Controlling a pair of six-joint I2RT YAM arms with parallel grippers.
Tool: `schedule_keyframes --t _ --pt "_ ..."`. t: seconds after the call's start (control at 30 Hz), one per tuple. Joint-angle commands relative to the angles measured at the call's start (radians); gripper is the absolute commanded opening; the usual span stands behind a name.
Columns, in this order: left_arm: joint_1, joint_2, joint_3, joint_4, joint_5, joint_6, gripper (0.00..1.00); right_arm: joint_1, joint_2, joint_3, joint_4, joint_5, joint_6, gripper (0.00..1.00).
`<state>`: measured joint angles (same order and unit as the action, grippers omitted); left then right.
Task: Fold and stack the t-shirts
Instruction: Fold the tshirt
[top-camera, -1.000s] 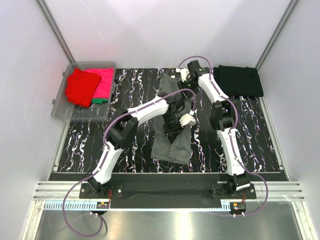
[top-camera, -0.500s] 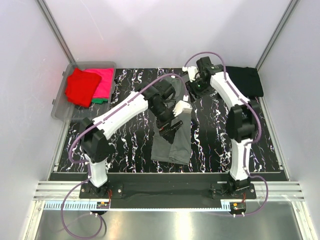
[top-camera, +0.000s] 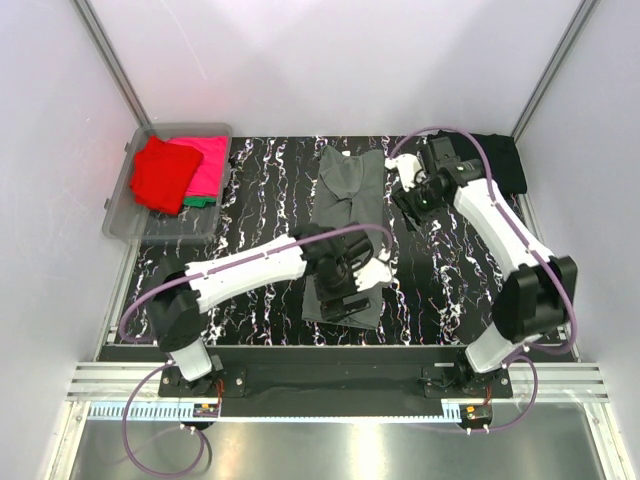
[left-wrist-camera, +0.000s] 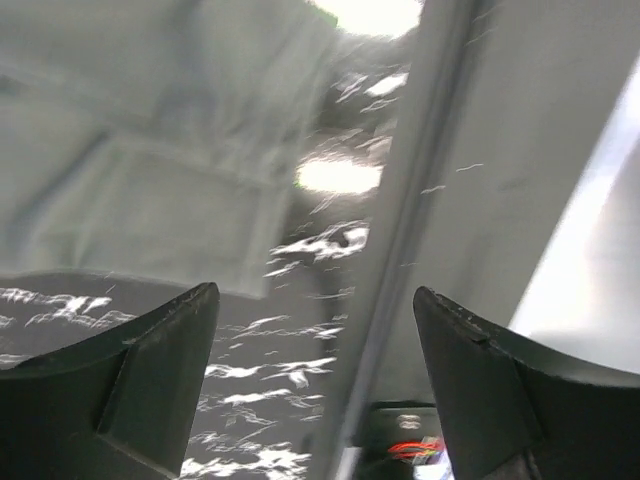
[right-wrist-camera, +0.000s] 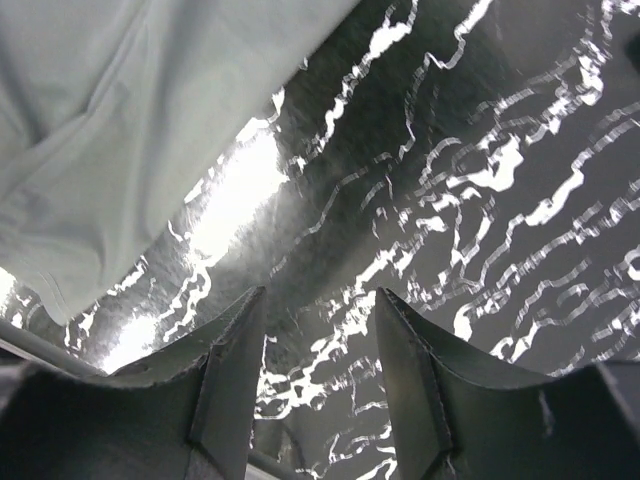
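The dark grey t-shirt (top-camera: 345, 190) lies as a long narrow strip down the middle of the marbled table (top-camera: 250, 190). My left gripper (top-camera: 350, 295) hangs over its near end, jaws wide open and empty; in the left wrist view the left gripper (left-wrist-camera: 315, 295) shows grey cloth (left-wrist-camera: 150, 150) up to the left. My right gripper (top-camera: 412, 205) stands to the right of the shirt's far end, open and empty. In the right wrist view the right gripper (right-wrist-camera: 320, 300) is over bare table, with the shirt's edge (right-wrist-camera: 130, 120) at upper left. A folded black t-shirt (top-camera: 505, 165) lies at the back right.
A clear plastic bin (top-camera: 120, 215) at the back left holds a red t-shirt (top-camera: 160, 175), a pink one (top-camera: 205, 160) and a green one (top-camera: 200, 202). White walls close the sides and back. A metal rail (top-camera: 330, 380) runs along the near edge.
My left gripper opened, let go of the grey shirt and moved toward its near end. My right arm swung away from the shirt's far end to the right.
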<state>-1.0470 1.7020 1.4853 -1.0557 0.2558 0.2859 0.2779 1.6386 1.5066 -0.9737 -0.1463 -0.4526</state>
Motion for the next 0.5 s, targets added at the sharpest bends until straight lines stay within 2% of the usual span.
schedule_keyframes --t 0.0,0.07,0.23,0.47 --pt "-0.010 0.005 -0.105 0.190 -0.222 0.079 0.84 -0.020 -0.085 -0.039 0.021 0.057 -0.026 0.55" --pt "-0.033 0.038 -0.125 0.244 -0.288 0.128 0.82 -0.048 -0.106 -0.054 0.018 0.053 -0.029 0.55" --pt "-0.048 0.071 -0.155 0.368 -0.345 0.200 0.81 -0.097 -0.111 -0.053 0.020 0.065 -0.049 0.55" --pt "-0.079 0.088 -0.138 0.359 -0.319 0.187 0.81 -0.152 -0.115 -0.014 0.018 0.056 -0.049 0.55"
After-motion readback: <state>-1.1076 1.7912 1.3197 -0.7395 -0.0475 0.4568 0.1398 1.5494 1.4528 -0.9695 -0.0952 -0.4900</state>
